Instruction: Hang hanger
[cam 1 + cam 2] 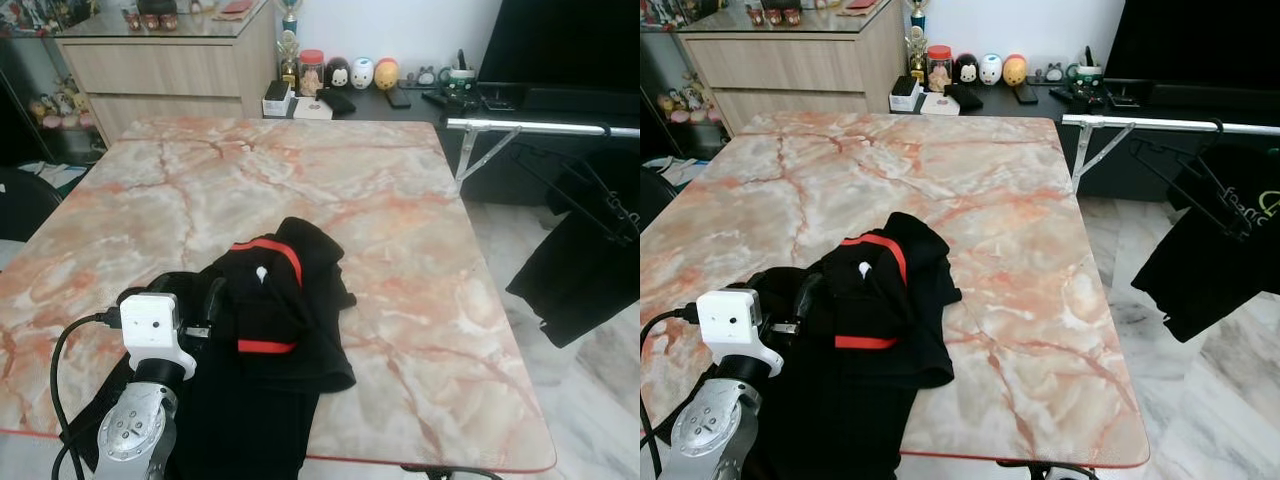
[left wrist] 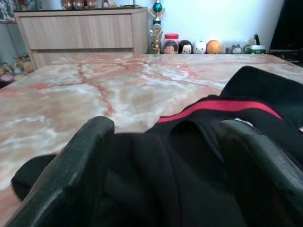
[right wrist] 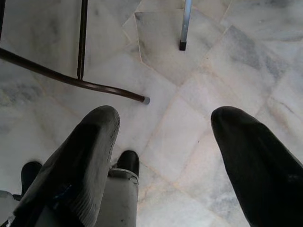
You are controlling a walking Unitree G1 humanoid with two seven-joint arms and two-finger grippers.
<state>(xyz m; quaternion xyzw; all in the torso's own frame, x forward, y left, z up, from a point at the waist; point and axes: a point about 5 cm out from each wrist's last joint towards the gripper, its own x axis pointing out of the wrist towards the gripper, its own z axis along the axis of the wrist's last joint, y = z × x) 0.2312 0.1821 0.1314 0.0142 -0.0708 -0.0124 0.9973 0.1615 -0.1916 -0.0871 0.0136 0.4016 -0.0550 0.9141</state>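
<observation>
A black garment (image 1: 285,310) with red stripes lies crumpled on the marble table (image 1: 400,230) near its front edge, partly hanging over it. My left gripper (image 2: 165,127) rests low at the garment's left side. It is open, its two black fingers (image 2: 80,165) wide apart with black cloth lying between them. To the right of the table, a black hanger (image 1: 600,205) carrying another black garment (image 1: 575,285) hangs on a silver rail (image 1: 540,127). My right gripper (image 3: 163,142) hangs open over the tiled floor, holding nothing.
A low dark shelf (image 1: 400,103) behind the table holds figurines, a red-lidded jar (image 1: 312,70) and a trophy. A wooden sideboard (image 1: 160,70) stands at the back left and a dark screen (image 1: 560,45) at the back right. A dark metal bar (image 3: 71,80) lies low over the floor.
</observation>
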